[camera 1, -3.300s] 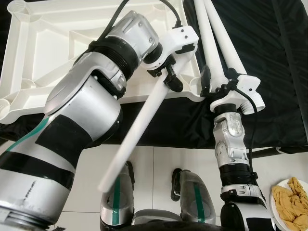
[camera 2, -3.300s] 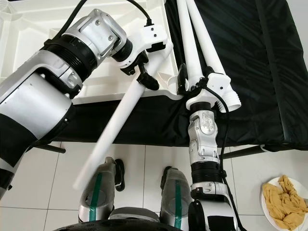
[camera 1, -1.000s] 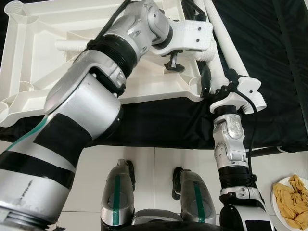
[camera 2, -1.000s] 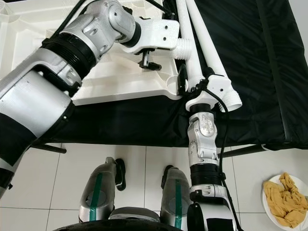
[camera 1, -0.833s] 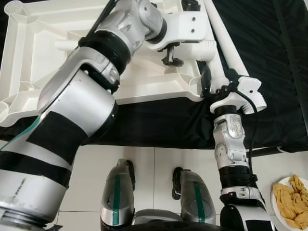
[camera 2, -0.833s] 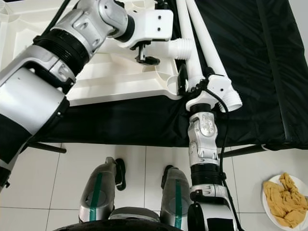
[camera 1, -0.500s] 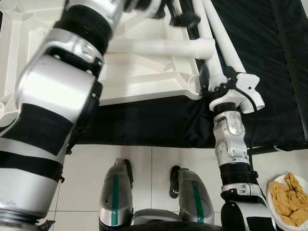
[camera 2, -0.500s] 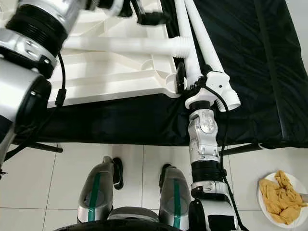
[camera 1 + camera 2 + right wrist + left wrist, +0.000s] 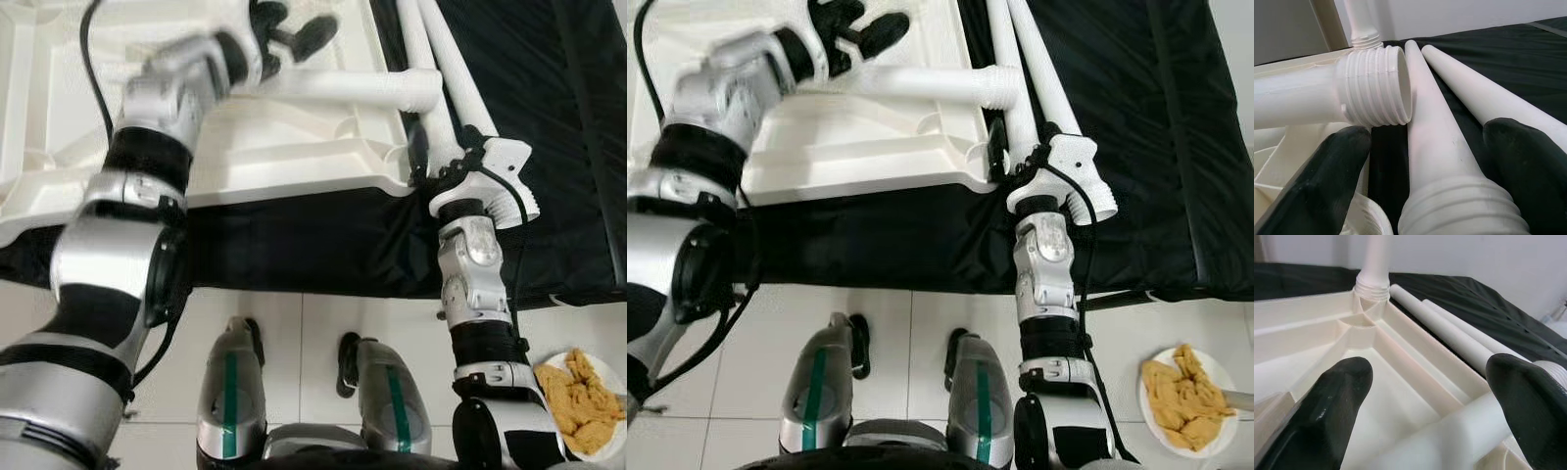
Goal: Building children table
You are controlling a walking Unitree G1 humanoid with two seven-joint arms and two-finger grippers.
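Left wrist view: left gripper (image 9: 1430,401) was spread wide, holding nothing, w/ a loose leg (image 9: 1449,431) lying across the upturned tabletop (image 9: 1312,333) just under it. One leg (image 9: 1375,264) stood screwed into the far corner socket. Right gripper (image 9: 1425,161) was open around the threaded end of another leg (image 9: 1435,147), a 2nd beside it on the black cloth (image 9: 1508,58). Legs look light, stiff, smooth plastic; likely slippery, so grip mid-shaft, not on threads. Plate (image 9: 1151,387) on the floor held yellow pieces.
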